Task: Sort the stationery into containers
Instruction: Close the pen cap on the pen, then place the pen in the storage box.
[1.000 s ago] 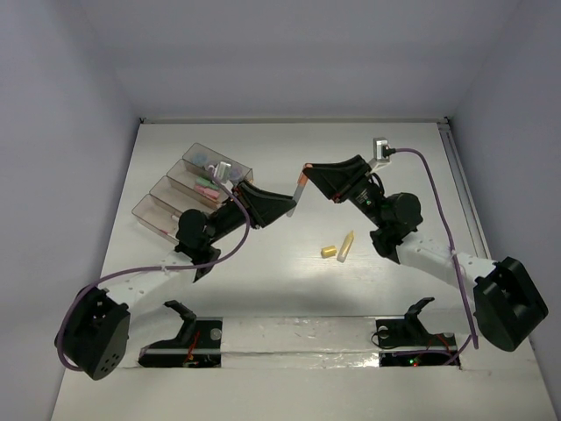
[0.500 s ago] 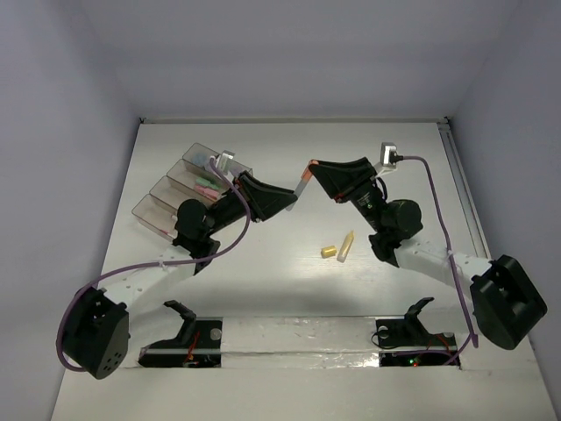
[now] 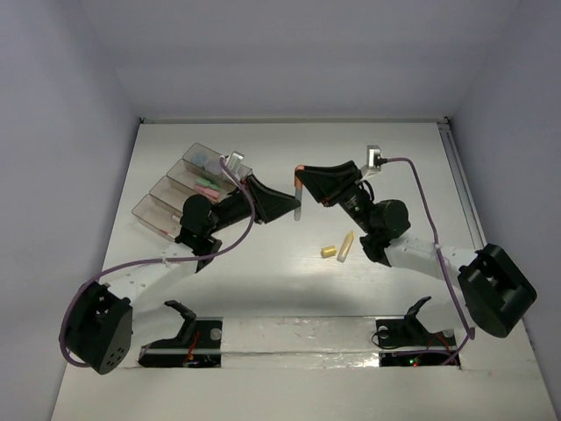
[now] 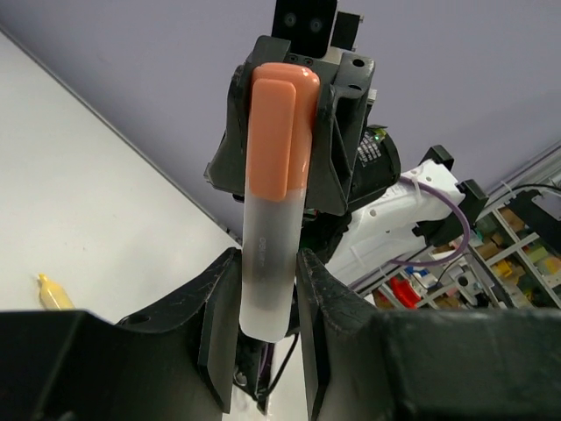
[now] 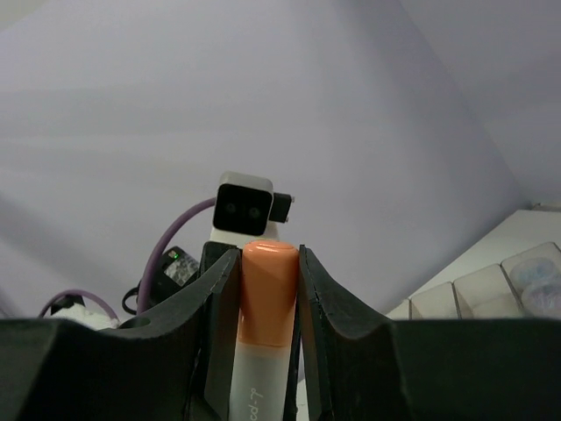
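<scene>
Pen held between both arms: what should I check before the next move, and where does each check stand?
1. The left gripper shut on the pen barrel: ok.
2. The right gripper shut on the orange cap: ok.
3. Only one gripper holding before either pulls away: not ok, both grip.
4. Pen off the table: ok.
5. Which of the containers takes pens: cannot tell.
6. Everything sorted: not ok, a yellow stick and a pale stick lie loose.

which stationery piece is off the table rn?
The orange-capped white pen, clamped in the left fingers and right fingers; the yellow stub and pale stick lie on the table.
</scene>
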You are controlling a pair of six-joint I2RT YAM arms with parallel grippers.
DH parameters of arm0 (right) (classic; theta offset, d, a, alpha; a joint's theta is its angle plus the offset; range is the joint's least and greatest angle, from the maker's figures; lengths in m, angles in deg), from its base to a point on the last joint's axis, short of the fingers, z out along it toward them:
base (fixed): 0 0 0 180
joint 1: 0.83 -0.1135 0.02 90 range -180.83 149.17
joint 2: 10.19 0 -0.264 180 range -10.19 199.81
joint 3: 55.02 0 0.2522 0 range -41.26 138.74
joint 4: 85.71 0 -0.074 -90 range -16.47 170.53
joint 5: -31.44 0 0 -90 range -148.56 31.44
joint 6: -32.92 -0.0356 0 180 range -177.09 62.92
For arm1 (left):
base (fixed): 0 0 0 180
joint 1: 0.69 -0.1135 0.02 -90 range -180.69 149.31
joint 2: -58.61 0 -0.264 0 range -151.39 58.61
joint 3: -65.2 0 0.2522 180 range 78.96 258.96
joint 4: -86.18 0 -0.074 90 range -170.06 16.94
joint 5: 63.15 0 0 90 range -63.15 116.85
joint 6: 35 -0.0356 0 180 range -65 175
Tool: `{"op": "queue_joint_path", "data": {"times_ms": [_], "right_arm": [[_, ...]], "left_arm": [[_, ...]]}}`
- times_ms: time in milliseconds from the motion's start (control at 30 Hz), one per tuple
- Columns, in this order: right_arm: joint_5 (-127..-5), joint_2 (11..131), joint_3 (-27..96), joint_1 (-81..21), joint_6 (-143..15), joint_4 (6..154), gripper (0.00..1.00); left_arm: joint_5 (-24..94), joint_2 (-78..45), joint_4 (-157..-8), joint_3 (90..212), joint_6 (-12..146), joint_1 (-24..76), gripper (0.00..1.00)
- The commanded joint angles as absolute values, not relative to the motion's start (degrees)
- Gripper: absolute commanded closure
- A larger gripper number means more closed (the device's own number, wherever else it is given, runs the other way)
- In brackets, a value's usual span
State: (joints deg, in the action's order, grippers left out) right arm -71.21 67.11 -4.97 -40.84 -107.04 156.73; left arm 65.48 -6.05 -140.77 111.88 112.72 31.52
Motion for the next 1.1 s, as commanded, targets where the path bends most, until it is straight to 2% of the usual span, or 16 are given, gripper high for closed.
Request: {"op": "queue_joint_path", "data": {"times_ms": [0, 133, 167, 233, 267, 300, 367, 400, 467, 633, 700, 800, 833, 1000, 1067], "right_arm": [[-86.51, 69.79, -9.0, -45.3, -101.38, 142.05, 1.0], [-86.16, 67.95, -8.92, -45.3, -101.12, 141.26, 0.99], [-85.81, 67.51, -8.66, -45.3, -101.12, 140.39, 0.94], [-84.58, 65.85, -7.78, -45.3, -100.86, 139.33, 0.8], [-83.62, 65.31, -7.43, -45.3, -100.85, 138.28, 0.62], [-82.83, 64.61, -6.81, -45.3, -100.85, 137.49, 0.52], [-80.73, 62.33, -6.19, -45.3, -100.5, 135.12, 0.35], [-80.19, 61.54, -5.84, -45.3, -100.33, 134.33, 0.31], [-79.31, 59.69, -4.88, -44.78, -99.71, 132.57, 0.28], [-77.9, 57.58, -4.26, -44.78, -99.97, 132.21, 0.27], [-77.03, 56.0, -4.78, -44.25, -99.89, 131.25, 0.2], [-75.97, 53.63, -5.93, -43.73, -98.84, 128.79, 0.13], [-75.53, 51.88, -6.19, -43.72, -98.05, 127.82, 0.13], [-69.48, 46.24, -6.63, -43.72, -92.78, 112.46, 0.13], [-67.89, 43.44, -6.81, -43.72, -90.58, 105.89, 0.14]], "left_arm": [[55.67, -2.56, -158.9, 121.14, 114.33, 30.25, 1.0], [55.67, -1.33, -156.53, 120.45, 113.1, 30.25, 1.0], [55.76, -1.16, -156.27, 120.01, 113.01, 30.25, 1.0], [55.67, -0.46, -155.04, 118.43, 112.58, 30.25, 1.0], [55.5, -0.02, -154.51, 117.72, 112.22, 30.25, 1.0], [55.41, 0.34, -153.98, 117.11, 111.96, 30.25, 1.0], [54.8, 2.0, -151.18, 115.0, 110.21, 30.25, 1.0], [54.62, 2.53, -150.38, 114.21, 109.85, 30.25, 1.0], [54.01, 3.94, -149.59, 111.41, 109.58, 30.25, 1.0], [51.9, 6.83, -148.1, 106.04, 109.5, 29.64, 1.0], [50.93, 8.42, -145.91, 105.06, 108.01, 29.63, 1.0], [47.07, 12.55, -136.52, 104.62, 104.94, 29.02, 1.0], [43.06, 14.65, -128.75, 105.06, 102.05, 29.02, 1.0], [27.48, 19.06, -100.7, 110.06, 95.96, 27.0, 1.0], [18.87, 20.2, -94.77, 110.86, 96.13, 26.12, 1.0]]}}
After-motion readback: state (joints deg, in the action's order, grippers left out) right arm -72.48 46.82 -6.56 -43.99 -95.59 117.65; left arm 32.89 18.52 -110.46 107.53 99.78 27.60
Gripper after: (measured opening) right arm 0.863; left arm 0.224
